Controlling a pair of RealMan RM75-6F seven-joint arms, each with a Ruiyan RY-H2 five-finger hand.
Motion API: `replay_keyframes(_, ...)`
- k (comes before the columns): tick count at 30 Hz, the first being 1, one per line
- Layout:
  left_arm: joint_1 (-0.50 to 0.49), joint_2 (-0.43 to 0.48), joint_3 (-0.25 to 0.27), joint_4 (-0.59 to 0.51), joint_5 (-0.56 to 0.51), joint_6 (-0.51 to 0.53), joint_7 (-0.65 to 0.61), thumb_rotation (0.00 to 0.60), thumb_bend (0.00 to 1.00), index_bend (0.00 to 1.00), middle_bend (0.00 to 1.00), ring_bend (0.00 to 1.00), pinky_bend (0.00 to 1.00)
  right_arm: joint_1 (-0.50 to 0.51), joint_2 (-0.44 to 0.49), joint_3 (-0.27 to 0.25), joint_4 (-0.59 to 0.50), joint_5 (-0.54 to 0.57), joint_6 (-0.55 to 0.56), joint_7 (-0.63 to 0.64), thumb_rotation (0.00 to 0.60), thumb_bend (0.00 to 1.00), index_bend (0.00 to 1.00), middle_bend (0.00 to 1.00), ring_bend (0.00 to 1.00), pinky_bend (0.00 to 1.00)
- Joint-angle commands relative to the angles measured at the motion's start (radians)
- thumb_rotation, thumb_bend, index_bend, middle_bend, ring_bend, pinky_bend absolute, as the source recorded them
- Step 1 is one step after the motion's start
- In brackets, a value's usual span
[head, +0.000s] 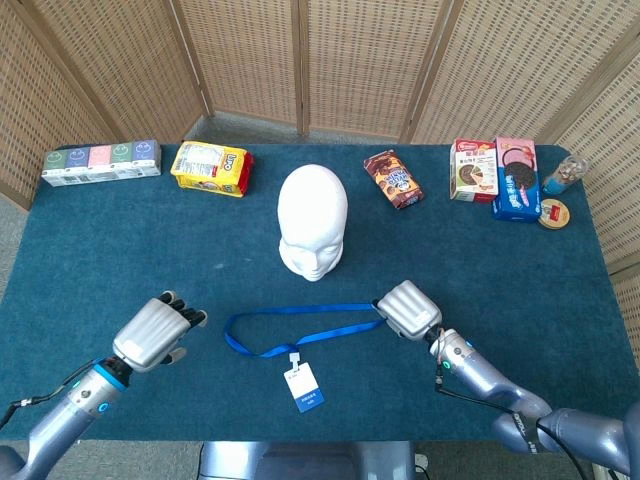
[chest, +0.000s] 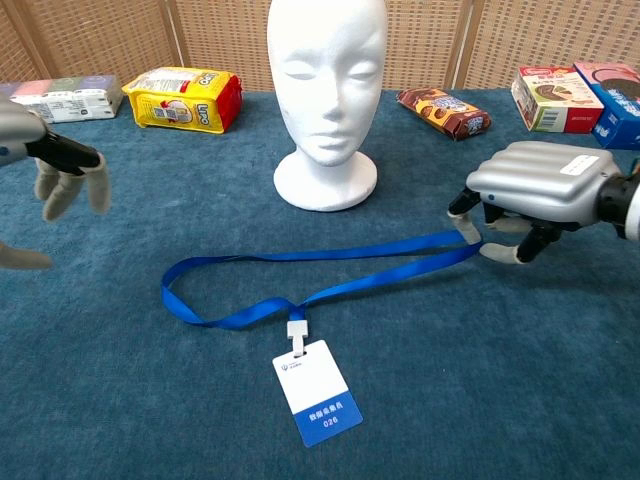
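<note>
The right hand (chest: 535, 190) pinches the lanyard (chest: 300, 275) end in curled fingers (chest: 468, 225); the left hand (head: 155, 333) hovers spread, holding nothing.

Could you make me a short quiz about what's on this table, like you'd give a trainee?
1. True or false: the right hand pinches one end of the blue lanyard.
2. What hangs on the lanyard? A) a key B) a blue and white badge C) a whistle
3. What white thing stands behind the lanyard, between the yellow packet and the brown packet?

Key
1. True.
2. B.
3. The foam head. The left hand holds nothing, fingers apart.
</note>
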Motion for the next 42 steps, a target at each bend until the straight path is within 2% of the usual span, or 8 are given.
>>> replay_keyframes(1, -0.03, -0.029, -0.008, 0.023, 0.004, -0.028, 0.036, 0.6, 0.16, 0.42, 0.6, 0.54, 0.42, -0.008, 0.01, -0.003, -0.007, 0.001, 0.005, -0.003, 0.6, 0.5, 0.58, 0.97, 1.0, 1.0)
replay_keyframes(12, -0.137, -0.109, -0.019, 0.116, 0.005, -0.15, 0.133, 0.6, 0.16, 0.42, 0.63, 0.61, 0.55, -0.026, 0.019, -0.007, -0.008, 0.003, 0.015, 0.0, 0.6, 0.5, 0.58, 0.97, 1.0, 1.0)
replay_keyframes(24, -0.239, -0.208, -0.03, 0.217, -0.034, -0.259, 0.167, 0.6, 0.16, 0.42, 0.68, 0.67, 0.58, -0.032, 0.01, -0.001, 0.008, 0.013, 0.009, 0.002, 0.599, 0.5, 0.59, 0.97, 1.0, 1.0)
replay_keyframes(29, -0.259, -0.24, -0.025, 0.245, -0.045, -0.269, 0.159, 0.6, 0.2, 0.42, 0.7, 0.7, 0.6, -0.036, 0.009, 0.0, 0.011, 0.019, 0.006, -0.002, 0.6, 0.5, 0.59, 0.98, 1.0, 1.0)
replay_keyframes(33, -0.271, -0.258, -0.017, 0.265, -0.05, -0.273, 0.148, 0.6, 0.24, 0.42, 0.73, 0.75, 0.67, -0.037, 0.009, 0.003, 0.013, 0.025, 0.002, -0.003, 0.6, 0.5, 0.59, 0.98, 1.0, 1.0)
replay_keyframes(38, -0.283, -0.275, -0.011, 0.278, -0.057, -0.274, 0.147, 0.6, 0.24, 0.42, 0.8, 0.82, 0.73, -0.038, 0.007, 0.006, 0.016, 0.027, 0.001, -0.001, 0.6, 0.5, 0.59, 0.98, 1.0, 1.0)
replay_keyframes(42, -0.296, -0.279, -0.007, 0.285, -0.073, -0.292, 0.153, 0.6, 0.25, 0.42, 0.82, 0.83, 0.74, -0.039, 0.004, 0.008, 0.019, 0.027, 0.001, 0.002, 0.6, 0.5, 0.59, 0.98, 1.0, 1.0)
